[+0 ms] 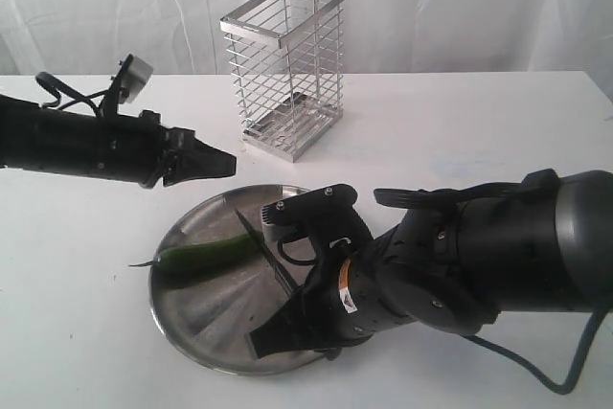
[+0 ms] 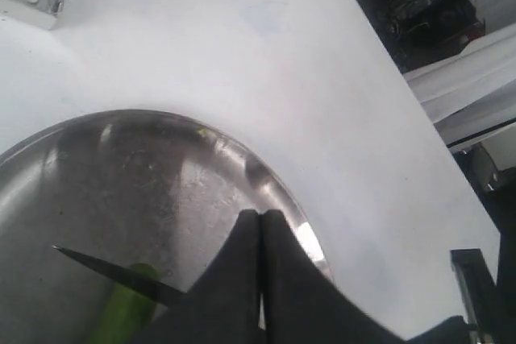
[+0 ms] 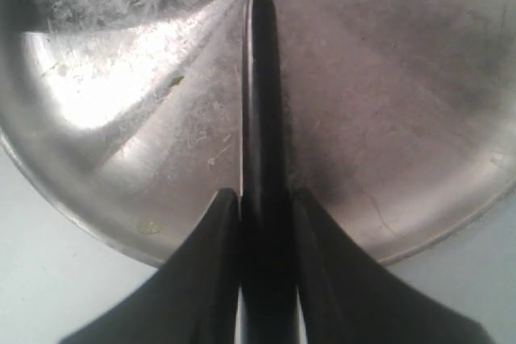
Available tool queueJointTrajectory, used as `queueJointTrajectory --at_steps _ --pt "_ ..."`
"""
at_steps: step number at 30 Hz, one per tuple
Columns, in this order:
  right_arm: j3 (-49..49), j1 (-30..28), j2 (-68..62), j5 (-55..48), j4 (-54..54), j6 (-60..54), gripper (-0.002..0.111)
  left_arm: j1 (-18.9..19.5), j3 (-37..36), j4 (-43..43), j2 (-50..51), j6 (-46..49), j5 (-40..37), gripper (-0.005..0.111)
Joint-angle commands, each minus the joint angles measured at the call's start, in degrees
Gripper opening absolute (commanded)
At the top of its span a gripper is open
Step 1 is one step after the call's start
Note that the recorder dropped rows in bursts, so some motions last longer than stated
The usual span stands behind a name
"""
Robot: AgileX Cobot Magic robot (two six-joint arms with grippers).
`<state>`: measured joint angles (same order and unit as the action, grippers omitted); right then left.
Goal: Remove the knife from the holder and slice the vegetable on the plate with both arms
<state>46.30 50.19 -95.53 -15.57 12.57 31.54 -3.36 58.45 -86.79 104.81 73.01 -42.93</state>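
Over the plate (image 1: 206, 308) — right end effector (image 3: 264, 196) snug around the knife (image 3: 260, 78)

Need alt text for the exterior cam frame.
The right gripper holds a black knife over a steel plate, its blade crossing one end of a green chilli. The left gripper hovers shut near the plate's far rim, clear of the chilli. A wire holder stands behind on the white table.
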Motion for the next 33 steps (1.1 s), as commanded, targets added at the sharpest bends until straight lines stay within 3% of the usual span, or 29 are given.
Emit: queueJointTrajectory --at_steps 1,22,33 --pt "-0.1 0.0 -0.1 0.6 0.5 0.4 0.0 -1.3 0.2 -4.8 0.5 4.2 0.1 0.0" --pt "2.2 -0.9 -0.1 -4.6 -1.1 -0.3 0.0 -1.4 0.2 -4.3 0.5 5.2 -1.5 0.0" --pt "2.2 -0.5 1.7 -2.5 -1.3 -0.5 0.0 -1.4 0.2 -2.7 0.5 5.2 -1.4 0.0"
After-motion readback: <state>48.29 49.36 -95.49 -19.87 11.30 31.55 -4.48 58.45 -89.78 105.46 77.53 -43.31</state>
